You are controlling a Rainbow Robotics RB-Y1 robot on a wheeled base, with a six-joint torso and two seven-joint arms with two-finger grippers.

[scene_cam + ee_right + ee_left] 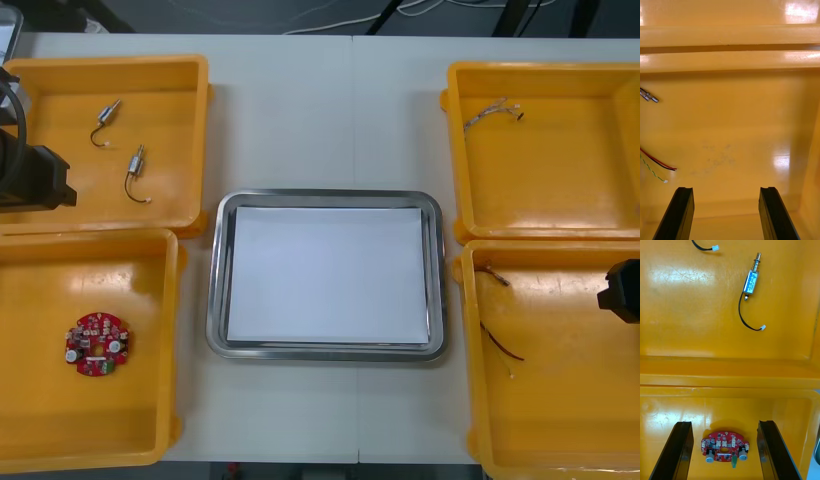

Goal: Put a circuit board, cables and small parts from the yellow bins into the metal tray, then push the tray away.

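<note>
The metal tray (437, 290), white inside, sits in the middle of the table between the yellow bins. A round red circuit board (97, 344) (725, 446) lies in the near left bin (30, 420). Two small metal parts (137, 163) (752, 278) with black leads lie in the far left bin (180, 130). My left gripper (725, 450) hangs open over the near edge of the far left bin, beyond the circuit board. My right gripper (727, 212) is open over the near right bin (580, 400), beside a red and black cable (500, 342) (657, 162).
A thin cable (492, 110) lies in the far right bin (560, 170). A small dark piece (496, 275) (649, 96) rests near the near right bin's far left corner. Bare table runs in front of and behind the tray.
</note>
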